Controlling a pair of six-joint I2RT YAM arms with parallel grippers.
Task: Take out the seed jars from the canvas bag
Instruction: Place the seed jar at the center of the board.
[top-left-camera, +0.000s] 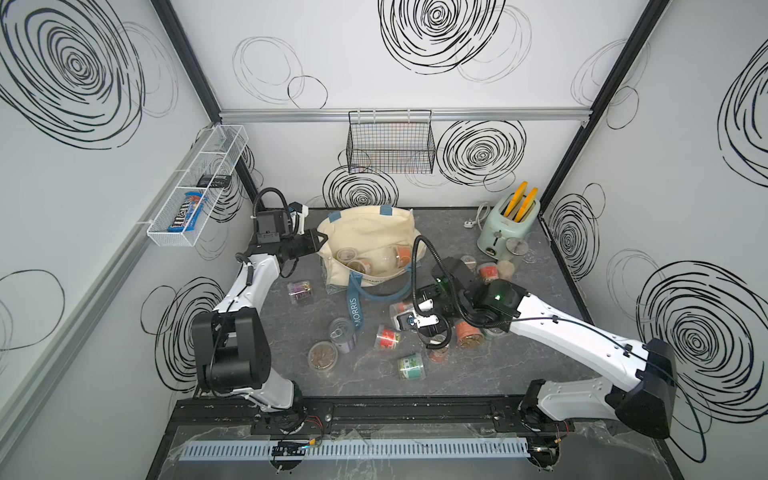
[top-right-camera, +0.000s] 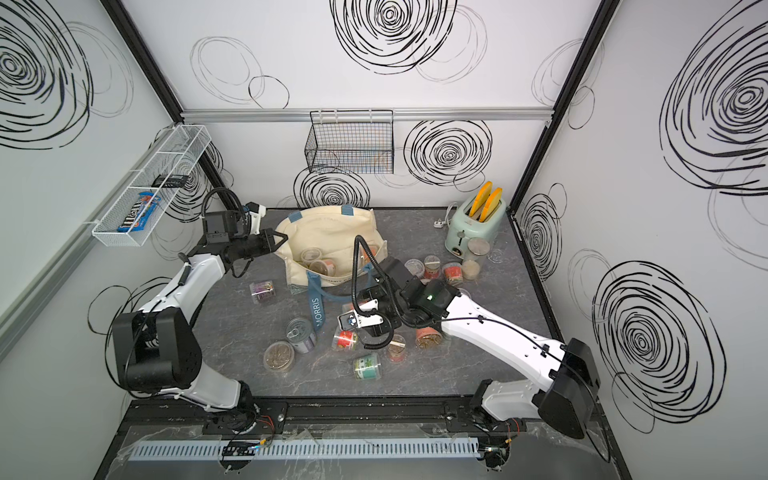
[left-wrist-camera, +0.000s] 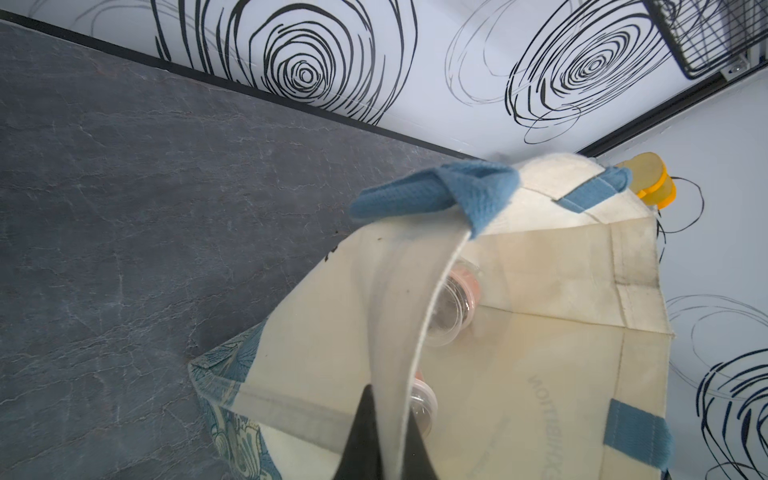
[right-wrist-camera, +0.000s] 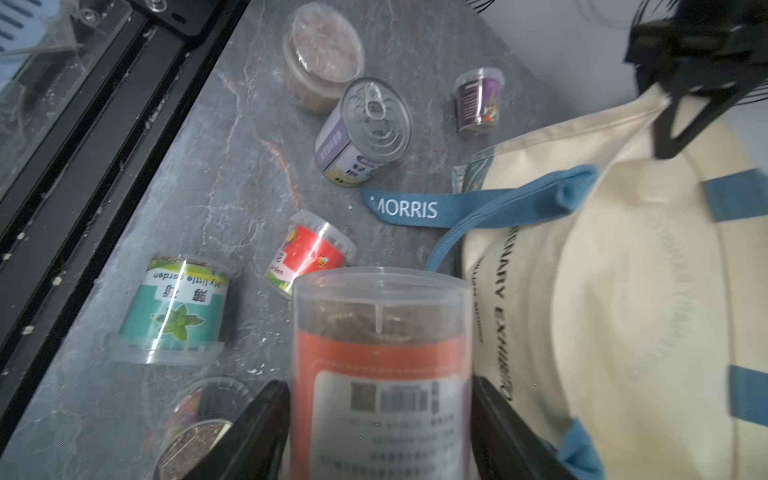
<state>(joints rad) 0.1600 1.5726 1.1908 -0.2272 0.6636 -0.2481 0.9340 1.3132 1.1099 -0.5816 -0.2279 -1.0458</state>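
**Cloth, Clear Plastic, Tin and a Stone-Look Counter**

The canvas bag is cream woven cloth, matt and softly creased, and its blue handle is a coarser, ribbed webbing. Beside the bag, the orange-labelled seed jar is clear glossy plastic with a paper-looking label. Near the bag, a can shows shiny ribbed metal. Under the bag, the counter looks matt — grey, veined like stone.

Light: bright, diffuse | shadows: faint | glare: streak on red-labelled jar | blur: wrist-view foregrounds | edges: bowed
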